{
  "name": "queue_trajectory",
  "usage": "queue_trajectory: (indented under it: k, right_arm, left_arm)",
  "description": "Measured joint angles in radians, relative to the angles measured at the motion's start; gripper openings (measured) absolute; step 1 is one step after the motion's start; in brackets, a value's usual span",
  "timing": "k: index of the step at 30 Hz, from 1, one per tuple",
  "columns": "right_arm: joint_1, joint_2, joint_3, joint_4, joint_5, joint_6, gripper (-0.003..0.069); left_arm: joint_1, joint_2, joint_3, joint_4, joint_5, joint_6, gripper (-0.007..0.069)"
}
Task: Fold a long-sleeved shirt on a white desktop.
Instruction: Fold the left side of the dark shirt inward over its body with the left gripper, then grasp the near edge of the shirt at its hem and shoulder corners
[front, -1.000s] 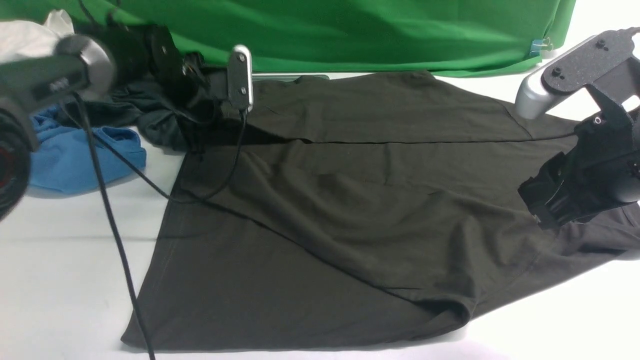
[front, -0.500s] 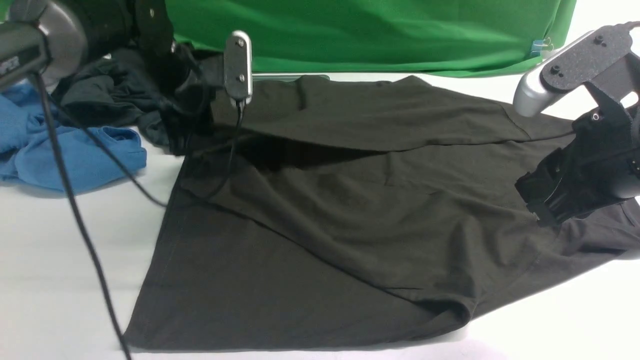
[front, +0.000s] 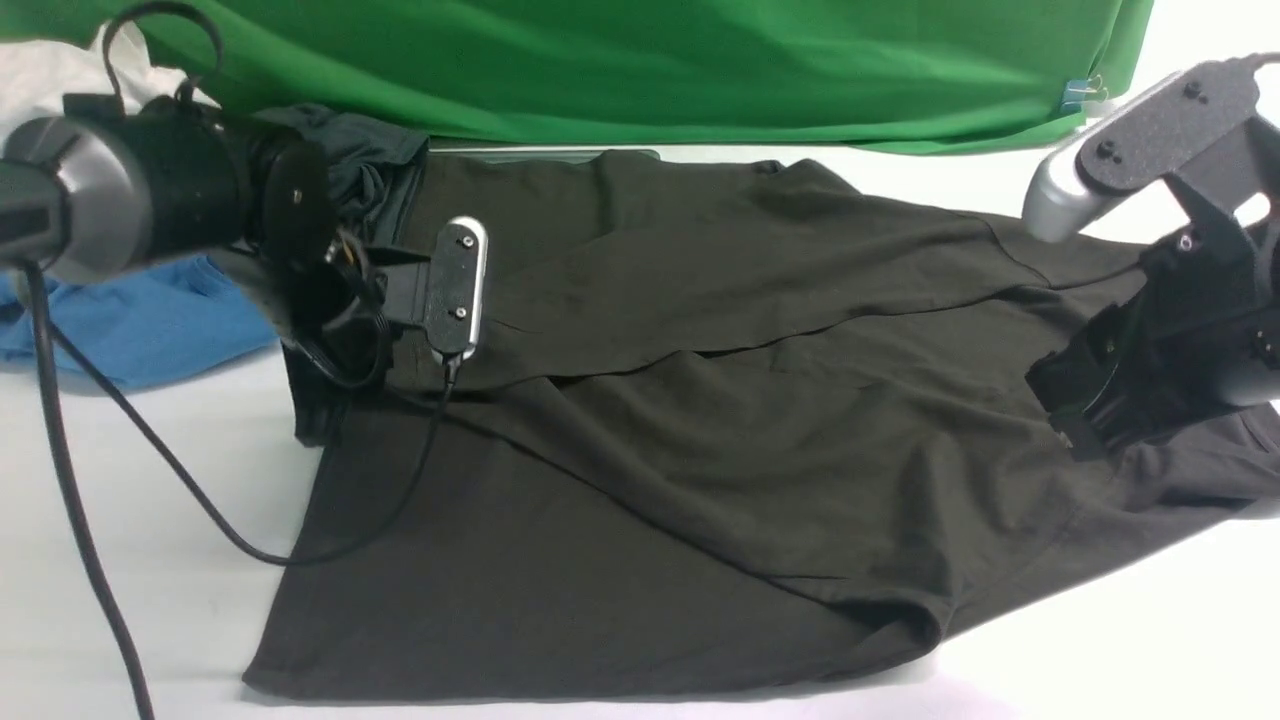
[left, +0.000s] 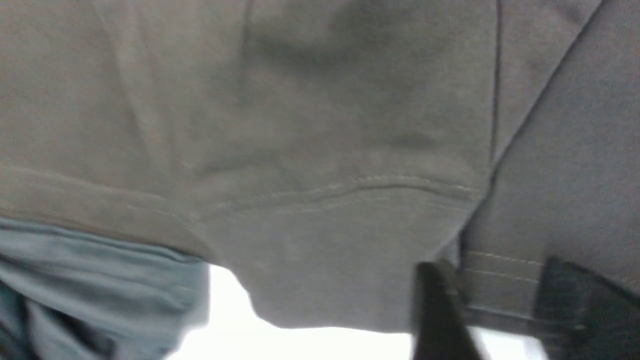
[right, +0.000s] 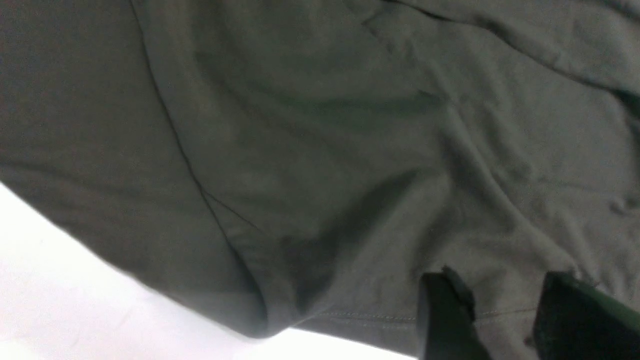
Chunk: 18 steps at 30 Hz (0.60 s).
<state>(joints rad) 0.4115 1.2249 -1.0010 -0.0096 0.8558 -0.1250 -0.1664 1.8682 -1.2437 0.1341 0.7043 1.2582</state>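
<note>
Shirt lies spread, part-folded, on white surface. Soft, limp, light; best pinched at hem edges. Left end effector released over hem; right end effector: cannot tell whether it grips.

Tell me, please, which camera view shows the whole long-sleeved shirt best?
The front view: the long-sleeved shirt lies spread on the white desktop, folds and nearly its whole outline visible. The left wrist view shows only a close patch with a stitched hem; the right wrist view, only a wrinkled stretch near one edge.
</note>
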Motion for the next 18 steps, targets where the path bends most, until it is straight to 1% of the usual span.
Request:
queue_trajectory:
  k: [1,2,3,4,5,6,7,8,9,10,11,12,13,14,15,16,17,18]
  right_arm:
    - [0.000,0.000,0.000,0.000,0.000,0.002,0.0287]
    - [0.000,0.003,0.001,0.000,0.000,0.011,0.0287]
    - [0.000,0.006,0.001,0.000,-0.004,0.022,0.0288]
    - [-0.001,0.008,0.001,0.000,-0.004,0.023,0.0288]
    - [-0.007,0.014,0.001,0.003,-0.010,0.035,0.0299]
    - [-0.017,0.024,0.001,0.003,-0.018,0.057,0.0316]
    - [-0.022,0.026,0.001,0.004,-0.019,0.059,0.0323]
    - [-0.036,0.040,-0.004,0.010,-0.023,0.079,0.0345]
    - [-0.049,0.055,-0.011,0.010,-0.023,0.086,0.0366]
    - [-0.064,0.082,-0.028,0.010,-0.023,0.095,0.0394]
    - [-0.066,0.087,-0.031,0.010,-0.023,0.099,0.0398]
    - [-0.079,0.127,-0.062,0.010,-0.023,0.105,0.0429]
    - [-0.081,0.152,-0.083,0.010,-0.023,0.107,0.0441]
    - [-0.081,0.158,-0.083,0.010,-0.023,0.107,0.0441]
    - [-0.082,0.185,-0.108,0.010,-0.023,0.107,0.0450]
    - [-0.084,0.218,-0.134,0.010,-0.023,0.107,0.0456]
    - [-0.084,0.252,-0.156,0.010,-0.023,0.104,0.0457]
    - [-0.084,0.263,-0.170,0.010,-0.023,0.102,0.0459]
  left_arm:
    - [0.000,0.000,0.001,0.000,0.000,-0.008,0.0351]
    - [0.000,-0.005,0.004,0.002,0.003,-0.065,0.0441]
    - [0.000,-0.016,0.003,0.003,0.005,-0.114,0.0503]
    - [0.000,-0.018,0.003,0.003,0.005,-0.128,0.0512]
    - [-0.001,-0.039,0.004,0.002,0.004,-0.165,0.0563]
    - [-0.001,-0.065,0.004,-0.008,-0.010,-0.211,0.0582]
    - [-0.001,-0.075,0.004,-0.010,-0.013,-0.219,0.0583]
    - [-0.007,-0.113,0.004,-0.023,-0.035,-0.277,0.0569]
    - [-0.012,-0.149,0.004,-0.028,-0.050,-0.325,0.0535]
    - [-0.023,-0.197,0.004,-0.028,-0.062,-0.387,0.0453]
    - [-0.025,-0.205,0.004,-0.028,-0.064,-0.399,0.0453]
    - [-0.046,-0.282,0.004,-0.032,-0.065,-0.482,0.0298]
    - [-0.058,-0.323,0.004,-0.040,-0.057,-0.533,0.0181]
    - [-0.061,-0.331,0.004,-0.042,-0.055,-0.540,0.0181]
    - [-0.076,-0.376,0.004,-0.056,-0.040,-0.572,0.0101]
    - [-0.092,-0.415,0.009,-0.067,-0.017,-0.600,0.0056]
    - [-0.111,-0.445,0.024,-0.081,0.009,-0.617,0.0032]
    - [-0.118,-0.457,0.027,-0.084,0.013,-0.620,0.0029]
